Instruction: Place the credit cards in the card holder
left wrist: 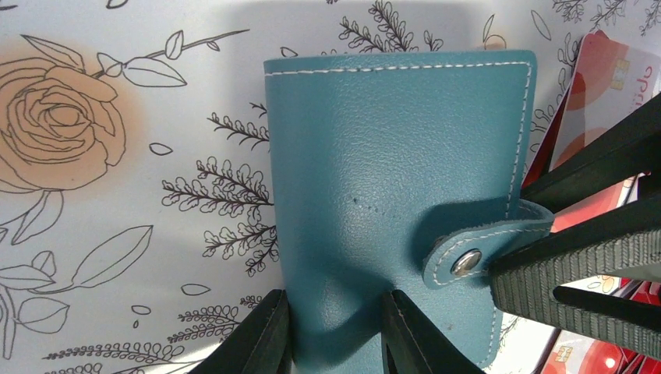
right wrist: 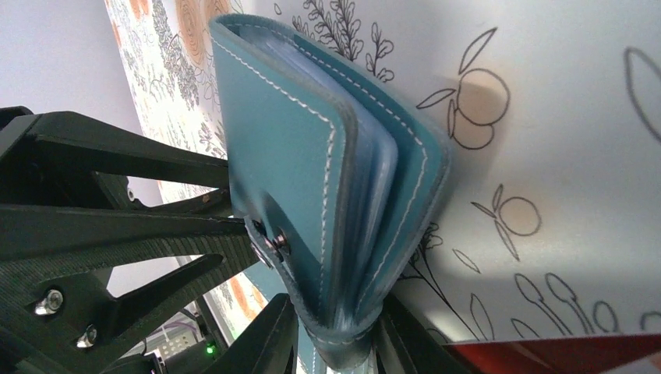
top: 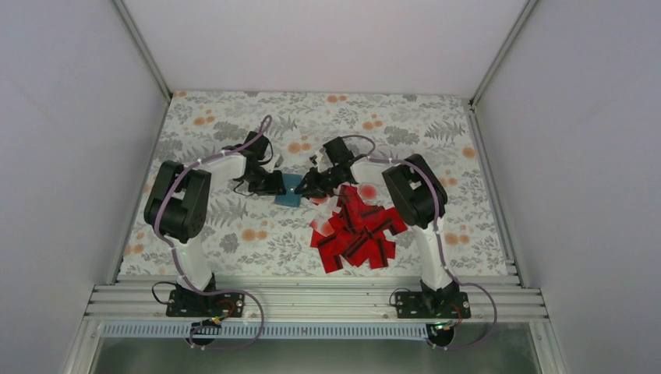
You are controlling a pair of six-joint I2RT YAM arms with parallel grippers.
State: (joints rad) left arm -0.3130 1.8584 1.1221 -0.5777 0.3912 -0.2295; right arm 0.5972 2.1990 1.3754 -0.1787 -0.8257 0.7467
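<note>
Starting at left claw [left wrist: 335, 302]: seeing jaws a little apart, both fingers at near end of card holder [left wrist: 390, 140], strip of teal cover showing between them. Can't tell whether actually pinching or just bracing.

Just past that, off to that claw's right: snap tab [left wrist: 477, 248], reading as unfastened, loose over the cover edge.

Same spot from the other side: right claw [right wrist: 335, 312] clamped across the holder's tab end, one finger on each cover, clear pockets showing edge-on just ahead of the fingertips. Looks to be lying flat on table [left wrist: 117, 257] between both claws.

Furthest out from left claw, past right claw's fingers: credit cards [top: 355, 230] in a loose red heap. None in either claw, none visibly in the pockets.

Judging step as opening the holder, loading not started.

Next move calls for opening the cover:
- Anchor the cover with one claw and peel the loose tab back with the other.
- Pull along the tab rather than across it.
- Then fold covers apart enough to expose a pocket mouth before going for a card.

Risk of holder twisting or slipping with a weak anchor grip.
</note>
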